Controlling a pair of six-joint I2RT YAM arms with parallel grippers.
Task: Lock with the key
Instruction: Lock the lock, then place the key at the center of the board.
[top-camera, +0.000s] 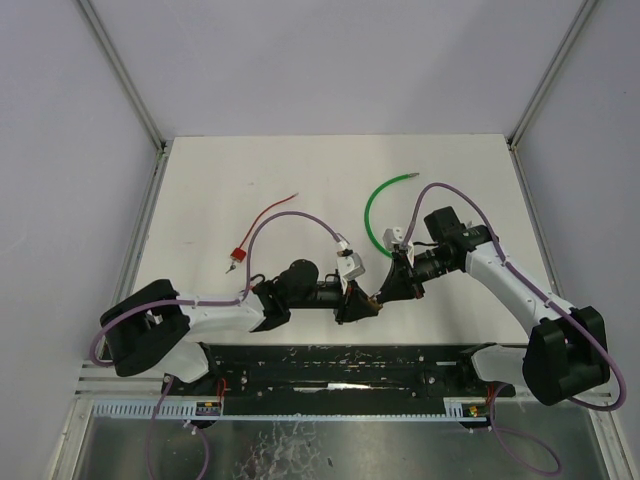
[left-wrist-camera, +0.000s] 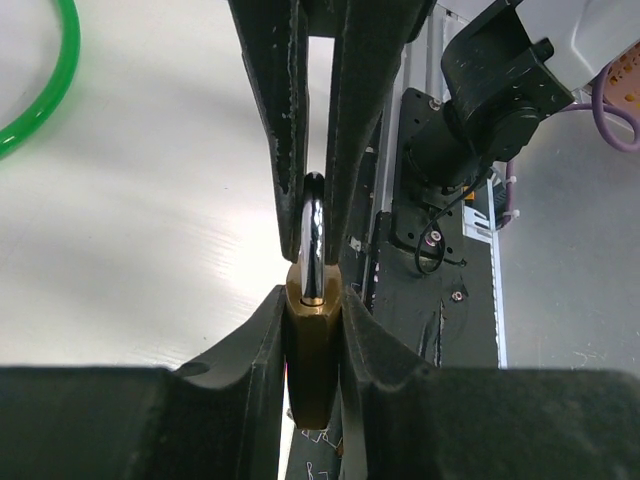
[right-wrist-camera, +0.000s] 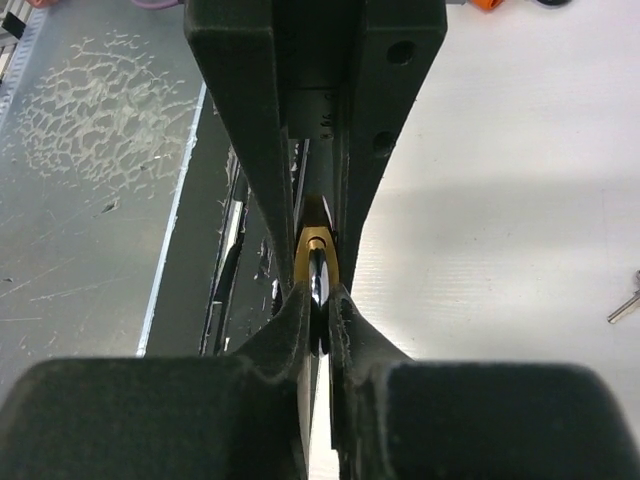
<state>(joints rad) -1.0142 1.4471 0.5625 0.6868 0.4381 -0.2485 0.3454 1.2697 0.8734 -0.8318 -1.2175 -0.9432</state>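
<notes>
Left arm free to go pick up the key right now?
Probably not: the left gripper is shut on the padlock body, the right gripper on its shackle. The key lies in the open on the table, but it must let go first.

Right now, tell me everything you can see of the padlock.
The padlock has a brass-coloured body and a shiny silver metal shackle. Both wrist views show it edge-on. It appears to be held off the table, between the two hands, near the table's near edge. The left hand is shut on the body's flat sides, and the right hand is shut on the shackle. Its keyhole is hidden, and I cannot tell whether the shackle is latched.
</notes>
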